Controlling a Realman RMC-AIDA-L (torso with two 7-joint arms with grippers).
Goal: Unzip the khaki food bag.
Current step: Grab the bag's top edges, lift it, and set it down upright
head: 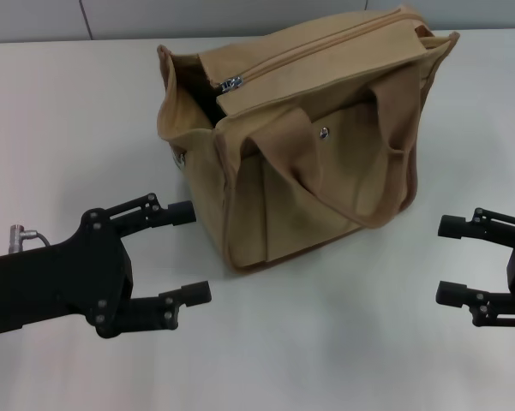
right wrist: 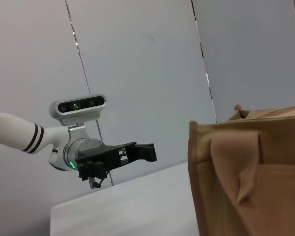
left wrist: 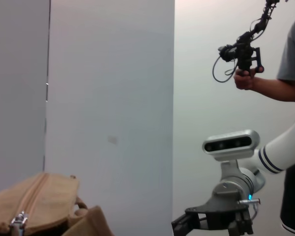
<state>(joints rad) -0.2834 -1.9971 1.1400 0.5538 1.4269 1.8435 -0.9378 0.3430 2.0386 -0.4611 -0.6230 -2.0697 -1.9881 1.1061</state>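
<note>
The khaki food bag (head: 326,163) stands upright on the white table (head: 68,128), its front pocket and metal snap (head: 324,132) facing me. The silver zipper pull (head: 231,83) sits near the bag's left end, and a dark gap shows to its left. From the pull, the zipper runs closed toward the far right corner. My left gripper (head: 189,253) is open and empty, low beside the bag's near-left corner and not touching it. My right gripper (head: 449,259) is open and empty to the bag's right, a short way off. The bag also shows in the left wrist view (left wrist: 39,201) and the right wrist view (right wrist: 250,172).
Grey wall panels (head: 240,17) stand behind the table. In the left wrist view a person (left wrist: 289,64) stands off to the side holding a black jointed controller arm. The left wrist view also shows the right arm (left wrist: 230,187), and the right wrist view shows the left arm (right wrist: 78,147).
</note>
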